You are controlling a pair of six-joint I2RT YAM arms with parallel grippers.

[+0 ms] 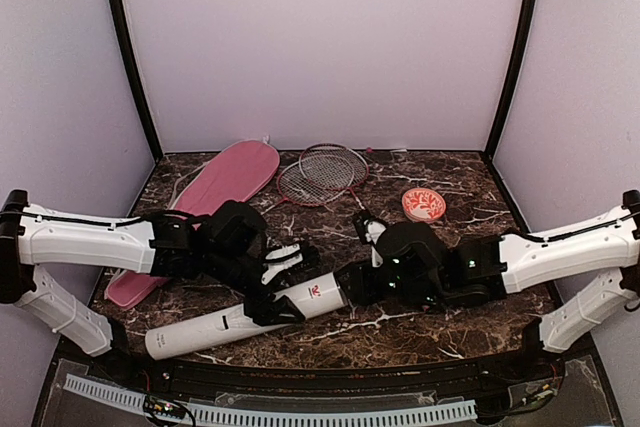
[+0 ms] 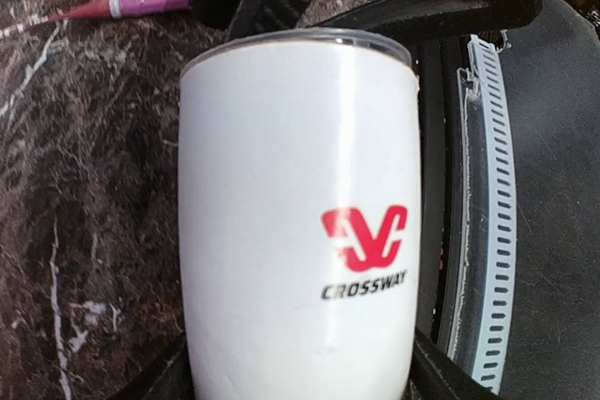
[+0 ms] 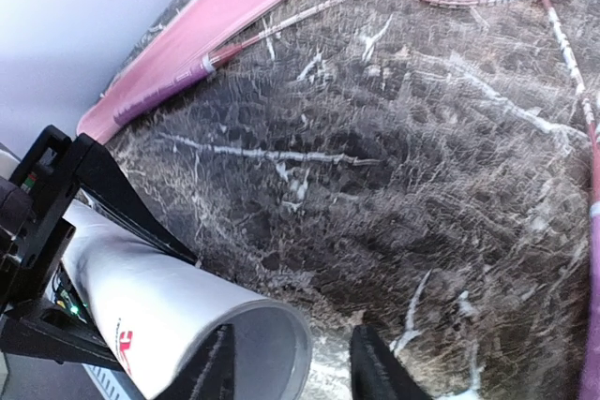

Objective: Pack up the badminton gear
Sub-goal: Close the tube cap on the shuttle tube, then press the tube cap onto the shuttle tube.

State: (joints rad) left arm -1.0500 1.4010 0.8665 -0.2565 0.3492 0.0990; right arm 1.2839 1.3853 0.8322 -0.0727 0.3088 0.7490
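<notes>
Robot lab booth, lilac walls [image 1: 320, 37], marble tbl [image 1: 410, 335]

white-shelled left arm [image 1: 85, 237] and right arm [image 1: 560, 247] with black joints, thin black cables, black-fingered right claw [image 3: 292, 348]

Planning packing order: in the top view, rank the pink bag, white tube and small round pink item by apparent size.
1. pink bag, widest, partly hidden.
2. white tube, similar length, slimmer.
3. round pink item, clearly smallest.
</notes>
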